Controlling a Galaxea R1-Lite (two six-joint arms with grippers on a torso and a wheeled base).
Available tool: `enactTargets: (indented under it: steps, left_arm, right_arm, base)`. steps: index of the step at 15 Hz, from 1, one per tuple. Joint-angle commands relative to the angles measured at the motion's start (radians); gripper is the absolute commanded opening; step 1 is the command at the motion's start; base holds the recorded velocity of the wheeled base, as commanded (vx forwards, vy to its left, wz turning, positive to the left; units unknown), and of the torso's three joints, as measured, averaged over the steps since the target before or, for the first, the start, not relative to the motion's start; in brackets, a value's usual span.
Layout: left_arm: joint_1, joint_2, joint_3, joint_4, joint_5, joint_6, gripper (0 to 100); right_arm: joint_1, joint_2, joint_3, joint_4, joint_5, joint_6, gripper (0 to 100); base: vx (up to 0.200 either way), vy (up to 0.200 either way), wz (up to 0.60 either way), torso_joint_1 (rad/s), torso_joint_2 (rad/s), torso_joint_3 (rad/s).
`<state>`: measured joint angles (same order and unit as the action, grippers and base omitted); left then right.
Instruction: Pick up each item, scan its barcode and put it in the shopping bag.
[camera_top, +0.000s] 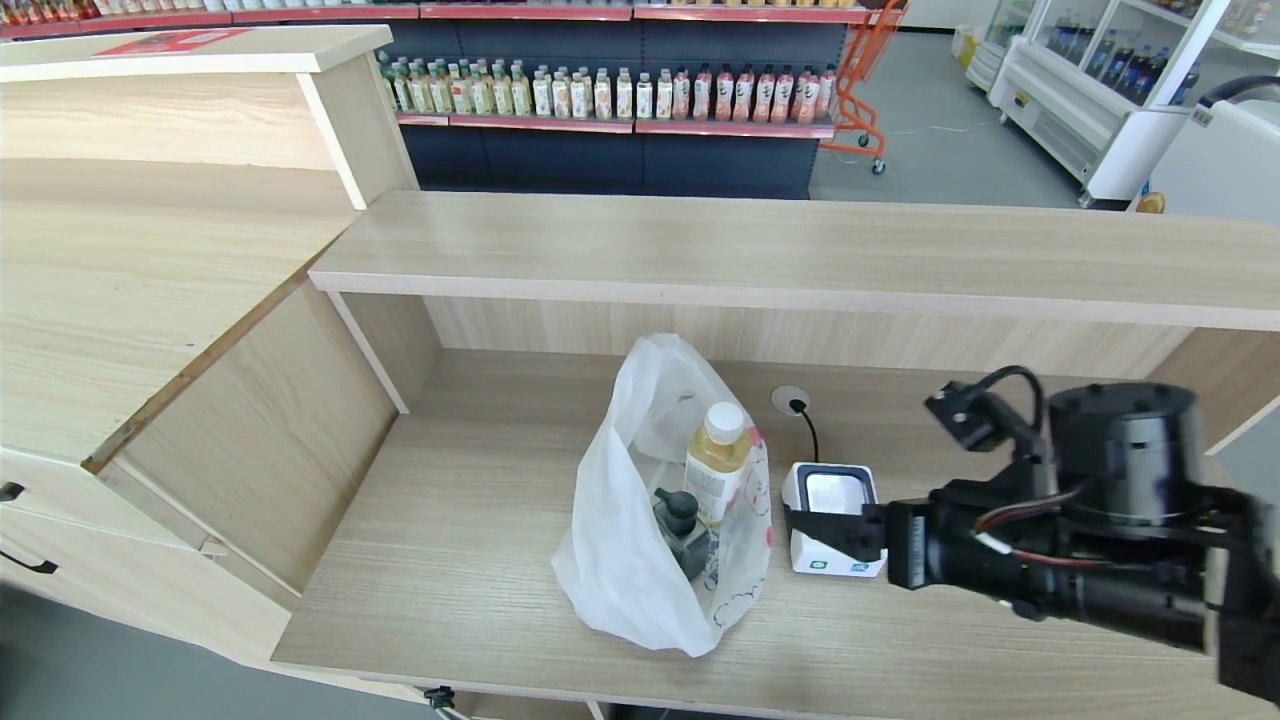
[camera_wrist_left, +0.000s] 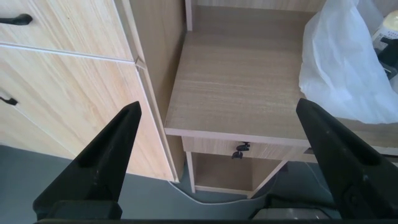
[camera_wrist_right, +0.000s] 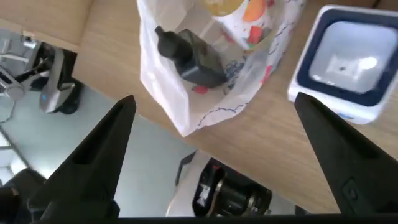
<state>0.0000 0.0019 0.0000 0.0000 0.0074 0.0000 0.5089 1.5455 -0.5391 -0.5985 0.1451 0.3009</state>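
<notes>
The left claw (camera_wrist_left: 217, 106) is spread wide and empty, off the near left corner of the counter (camera_top: 450, 560). The shopping bag (camera_top: 620, 545) stands mid-counter, with a drink bottle (camera_top: 718, 460) and a dark pump bottle (camera_top: 683, 530) inside. The scanner (camera_top: 833, 505) sits just right of it. The right claw (camera_wrist_right: 212, 99) is there too, spread wide and empty.

wooden counter (camera_top: 450, 560), drink shelves (camera_top: 610, 95), orange cart (camera_top: 870, 60)
</notes>
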Motion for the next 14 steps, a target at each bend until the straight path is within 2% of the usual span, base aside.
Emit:
enactTargets:
  steps: [1,3,5,6,8,10,12,14]
  left_arm:
    - [0.000,0.000,0.000,0.000,0.000,0.000,100]
    - [0.000,0.000,0.000,0.000,0.000,0.000,100]
    - [0.000,0.000,0.000,0.000,0.000,0.000,100]
    - [0.000,0.000,0.000,0.000,0.000,0.000,100]
    - [0.000,0.000,0.000,0.000,0.000,0.000,100]
    - [0.000,0.000,0.000,0.000,0.000,0.000,100]
    - [0.000,0.000,0.000,0.000,0.000,0.000,100]
    - [0.000,0.000,0.000,0.000,0.000,0.000,100]
  right_arm:
    - [-0.171,-0.400,0.171,0.046,-0.102,-0.192,100]
    - [-0.242,-0.575,0.303,0.055,-0.159,-0.220,100]
    - [-0.363,-0.926,0.492,0.215,-0.213,-0.244,100]
    - [-0.380,-0.978,0.513,0.243,-0.216,-0.244,100]
    - [-0.449,-1.303,0.539,0.503,-0.225,-0.244,100]
    - [-0.471,-1.481,0.525,0.666,-0.251,-0.244,100]
    - [-0.471,-1.475,0.525,0.657,-0.251,-0.241,100]
    - [-0.512,-1.544,0.524,0.658,-0.249,-0.253,100]
  base:
    - [0.000,0.000,0.00,0.000,0.00,0.000]
    - [0.000,0.000,0.00,0.000,0.00,0.000]
    - [0.000,0.000,0.00,0.000,0.00,0.000]
    - [0.000,0.000,0.00,0.000,0.00,0.000]
    - [0.000,0.000,0.00,0.000,0.00,0.000]
    - [0.000,0.000,0.00,0.000,0.00,0.000]
    - [0.000,0.000,0.00,0.000,0.00,0.000]
    - [0.000,0.000,0.00,0.000,0.00,0.000]
